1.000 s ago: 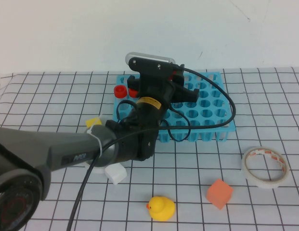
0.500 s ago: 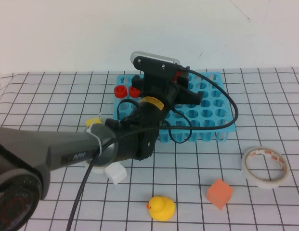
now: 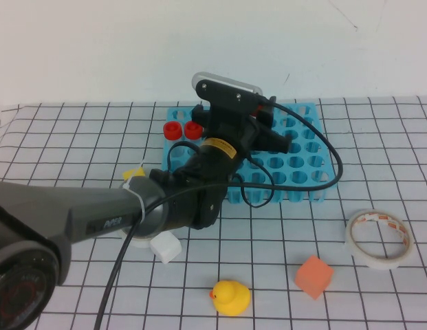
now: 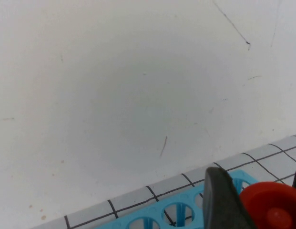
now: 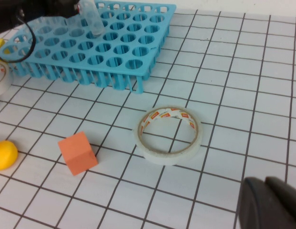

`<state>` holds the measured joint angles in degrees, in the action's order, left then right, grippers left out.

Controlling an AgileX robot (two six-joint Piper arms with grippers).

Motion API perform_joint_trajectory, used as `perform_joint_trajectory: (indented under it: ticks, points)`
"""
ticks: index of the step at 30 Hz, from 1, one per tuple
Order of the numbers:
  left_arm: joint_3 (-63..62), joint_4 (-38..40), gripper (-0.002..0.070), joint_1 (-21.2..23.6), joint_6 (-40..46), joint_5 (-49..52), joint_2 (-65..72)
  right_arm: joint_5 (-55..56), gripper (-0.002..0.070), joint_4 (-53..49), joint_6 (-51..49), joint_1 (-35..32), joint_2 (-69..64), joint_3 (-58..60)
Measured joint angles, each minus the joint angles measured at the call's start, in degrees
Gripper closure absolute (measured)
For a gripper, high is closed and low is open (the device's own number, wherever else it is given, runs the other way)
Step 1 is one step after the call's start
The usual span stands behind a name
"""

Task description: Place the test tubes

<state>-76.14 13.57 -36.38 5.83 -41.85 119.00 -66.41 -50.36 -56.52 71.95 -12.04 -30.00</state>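
While L gripper (image 3: 263,113) clamps tube (image 5: 92,19) over rack (image 3: 296,196), far rows, R gripper (image 5: 271,200) closed near tape (image 5: 162,156), grid (image 5: 224,95) between

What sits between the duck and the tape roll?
The orange cube, in the high view. Left claw holds a tube over the rack; right claw shut near the tape.

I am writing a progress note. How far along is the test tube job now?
Done: two red-capped tubes stand in the blue rack, far left corner. In hand: the left gripper holds a third tube over the rack, not yet released. Left: lower and release it. The right gripper is shut, parked near the tape roll.
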Motion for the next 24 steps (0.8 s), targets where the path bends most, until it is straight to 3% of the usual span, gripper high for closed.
perform_joint_trajectory:
  ticks: [11,24]
  points:
    - [0.0,-4.3,0.0421,0.0,0.2,3.2,-1.1,-0.1,0.0678,-0.3,0.0,0.0,0.0,0.0]
    - [0.0,2.0,0.0421,0.0,1.8,4.8,-1.5,-0.2,0.0678,-0.3,0.0,0.0,0.0,0.0]
